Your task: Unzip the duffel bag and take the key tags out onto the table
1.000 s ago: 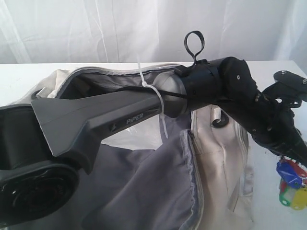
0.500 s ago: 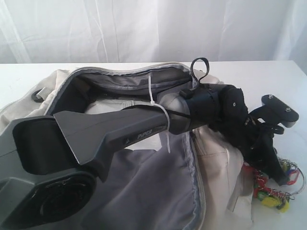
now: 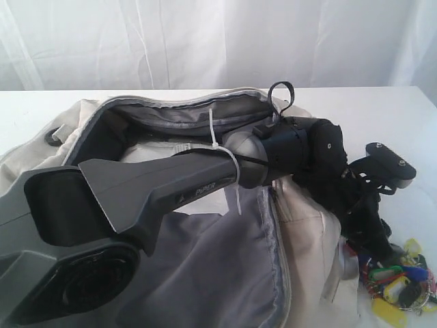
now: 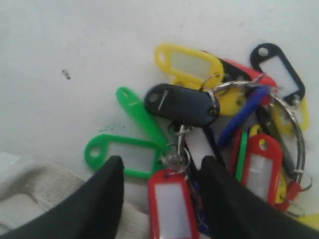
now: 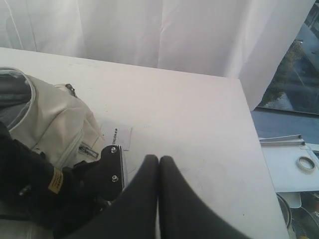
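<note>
Several key tags lie on the tabletop between the parted tips of the left pincer; a rising tip could hook one and drag the bunch.

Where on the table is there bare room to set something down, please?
Bare table runs behind the duffel bag to the curtain, and across the far right corner. Crowded: the near right, where the key tags lie beside the bag under the left tool.

exterior: close on duffel bag | left wrist: near key tags | right wrist: over table
</note>
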`<action>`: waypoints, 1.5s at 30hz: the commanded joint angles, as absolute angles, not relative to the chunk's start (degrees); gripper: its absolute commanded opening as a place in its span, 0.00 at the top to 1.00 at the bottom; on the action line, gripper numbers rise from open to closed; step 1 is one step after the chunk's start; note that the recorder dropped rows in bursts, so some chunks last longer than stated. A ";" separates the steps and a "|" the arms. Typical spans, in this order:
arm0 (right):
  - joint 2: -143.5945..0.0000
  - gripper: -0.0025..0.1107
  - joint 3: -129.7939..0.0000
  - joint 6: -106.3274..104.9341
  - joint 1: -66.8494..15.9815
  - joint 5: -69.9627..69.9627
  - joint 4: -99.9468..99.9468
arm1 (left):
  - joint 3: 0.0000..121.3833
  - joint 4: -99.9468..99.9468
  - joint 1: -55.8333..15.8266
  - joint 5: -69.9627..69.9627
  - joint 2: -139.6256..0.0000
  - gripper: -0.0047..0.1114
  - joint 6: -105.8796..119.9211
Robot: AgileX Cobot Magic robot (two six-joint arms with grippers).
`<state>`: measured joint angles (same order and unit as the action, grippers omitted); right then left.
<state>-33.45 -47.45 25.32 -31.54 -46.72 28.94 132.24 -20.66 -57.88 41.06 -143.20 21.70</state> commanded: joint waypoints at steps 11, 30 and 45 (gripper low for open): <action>-33.19 0.98 -47.26 25.32 -31.57 -45.19 31.70 | 141.82 -4.66 -57.27 62.18 -132.63 0.57 14.10; -33.19 0.98 -47.26 25.32 -31.57 -43.81 31.58 | 122.05 17.76 -57.12 69.96 -100.39 0.96 -2.63; -33.19 0.98 -47.26 25.32 -31.57 -43.81 31.58 | 67.25 21.05 -57.27 61.59 -49.47 0.96 -26.87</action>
